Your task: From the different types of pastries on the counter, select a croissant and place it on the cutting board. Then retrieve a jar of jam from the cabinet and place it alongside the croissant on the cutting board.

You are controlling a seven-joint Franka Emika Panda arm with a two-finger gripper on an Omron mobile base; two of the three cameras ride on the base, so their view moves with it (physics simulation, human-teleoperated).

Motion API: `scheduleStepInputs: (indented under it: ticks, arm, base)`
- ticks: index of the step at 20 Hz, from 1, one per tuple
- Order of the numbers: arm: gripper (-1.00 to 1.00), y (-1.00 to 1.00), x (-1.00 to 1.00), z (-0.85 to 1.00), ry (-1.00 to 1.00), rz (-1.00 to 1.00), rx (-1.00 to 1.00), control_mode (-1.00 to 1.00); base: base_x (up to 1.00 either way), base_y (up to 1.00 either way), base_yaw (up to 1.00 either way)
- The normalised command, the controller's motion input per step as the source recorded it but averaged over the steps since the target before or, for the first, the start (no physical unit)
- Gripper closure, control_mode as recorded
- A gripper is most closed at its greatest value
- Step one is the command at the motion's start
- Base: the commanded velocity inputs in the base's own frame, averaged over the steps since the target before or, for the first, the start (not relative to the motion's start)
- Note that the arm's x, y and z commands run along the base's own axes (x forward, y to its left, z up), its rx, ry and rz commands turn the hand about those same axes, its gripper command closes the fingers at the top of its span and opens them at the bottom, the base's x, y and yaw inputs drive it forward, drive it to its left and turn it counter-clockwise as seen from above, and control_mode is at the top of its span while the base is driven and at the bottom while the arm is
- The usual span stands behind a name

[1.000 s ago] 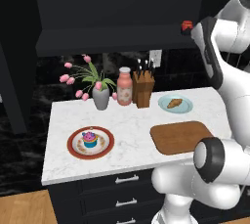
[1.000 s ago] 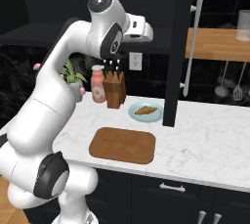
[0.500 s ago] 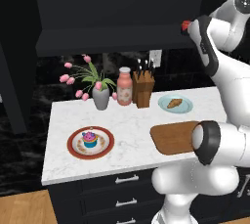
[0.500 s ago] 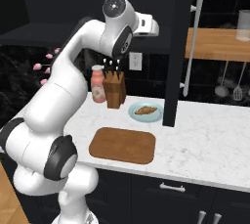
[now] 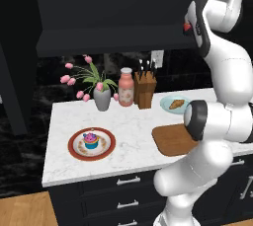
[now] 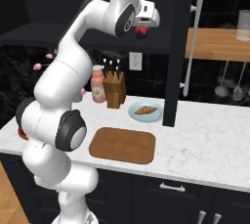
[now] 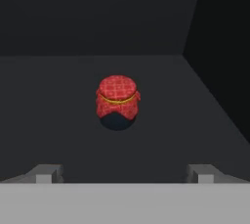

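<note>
**Arm up at the cabinet, croissant not yet on the board**

The cabinet (image 5: 113, 18) hangs dark over the bench (image 5: 128, 131), and the white arm reaches high toward it, with the gripper (image 6: 141, 31) raised at the cabinet's level. In the hand view the jar of jam (image 7: 117, 101) stands upright on the dark cabinet floor, straight ahead of the gripper and well apart from it; the two fingertips (image 7: 46, 173) sit wide apart at the bottom of that view, with nothing between them.

Down on the bench, the cutting board (image 6: 123, 145) lies bare near the front edge. The croissant (image 6: 145, 110) rests on the light blue plate (image 6: 157, 115) just beyond the board, so by my reading the first half of the task is not done as things lie, and the jam half is only at the approach. The cupcake (image 5: 91, 140) sits on its red-rimmed plate (image 5: 74, 147) at the left, with the flower vase (image 5: 102, 100), the pink bottle (image 5: 126, 88) and the knife block (image 5: 145, 89) lined along the far wall.

Against the pictures from a second ago, the arm has risen and stretched further toward the cabinet, its upper joints higher and the hand pushed forward. The board, plates and pastries lie as before.
</note>
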Motion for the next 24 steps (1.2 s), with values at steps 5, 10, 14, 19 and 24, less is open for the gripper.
scheduleStepInputs:
  ticks: [5,10,14,19,24]
  arm:
    - [-1.00,0.02,0.07,-0.01,0.00,0.00,0.00,-1.00]
    - [-1.00,0.11,0.14,-0.30,-0.06,-0.01,-0.02,-1.00]
    - [-1.00,0.07,0.16,-0.37,-0.08,0.00,-0.02,-1.00]
    - [-1.00,0.02,0.23,-0.34,-0.09,0.00,-0.03,-1.00]
    - [-1.00,0.02,0.49,-0.13,-0.02,0.00,-0.01,-1.00]
  base:
    - [0.00,0.00,0.00]
    - [0.00,0.00,0.00]
    - [0.00,0.00,0.00]
    - [0.00,0.00,0.00]
    - [0.00,0.00,0.00]
